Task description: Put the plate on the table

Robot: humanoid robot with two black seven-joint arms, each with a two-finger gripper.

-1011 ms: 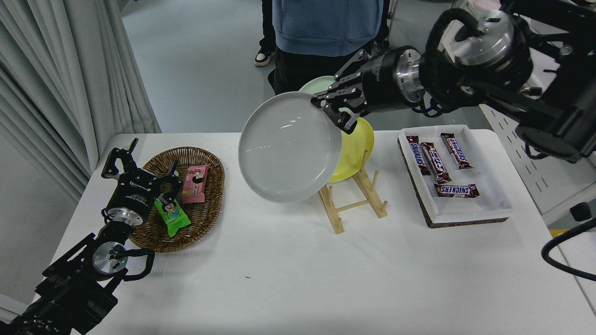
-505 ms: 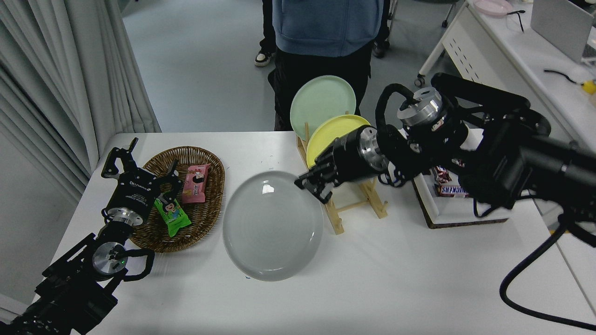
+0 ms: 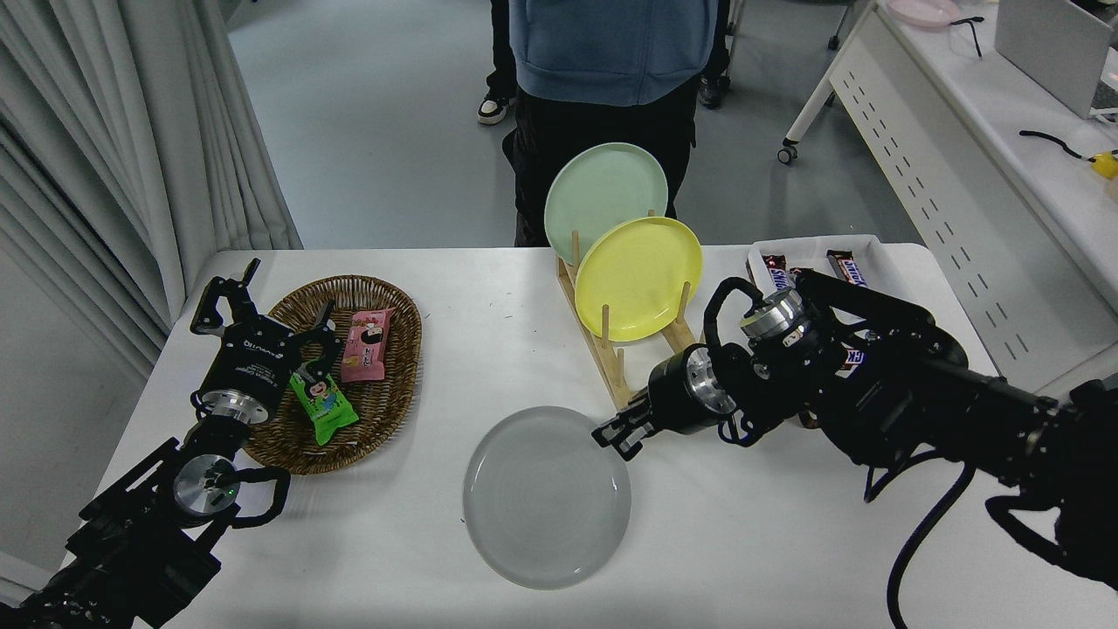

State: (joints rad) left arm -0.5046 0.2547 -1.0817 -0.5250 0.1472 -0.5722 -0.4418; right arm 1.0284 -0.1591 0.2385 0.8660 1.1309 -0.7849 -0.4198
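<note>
The light-grey plate (image 3: 541, 502) is held flat or nearly flat a little above the white table (image 3: 786, 550), at the front middle. My right gripper (image 3: 614, 434) comes in low from the right and is shut on the plate's far right rim. My left gripper (image 3: 262, 328) is parked at the lower left, by the edge of the wicker basket, open and empty.
A wooden rack (image 3: 611, 371) behind the plate holds a yellow plate (image 3: 638, 278) and a pale green plate (image 3: 603, 188). A wicker basket (image 3: 384, 393) with snack packs is at the left. A white tray (image 3: 817, 246) of chocolate bars is behind my right arm. A person (image 3: 603, 52) stands at the far side.
My right arm has swung the plate down from upright beside the rack to low and flat at the table's front middle. The left arm has not moved.
</note>
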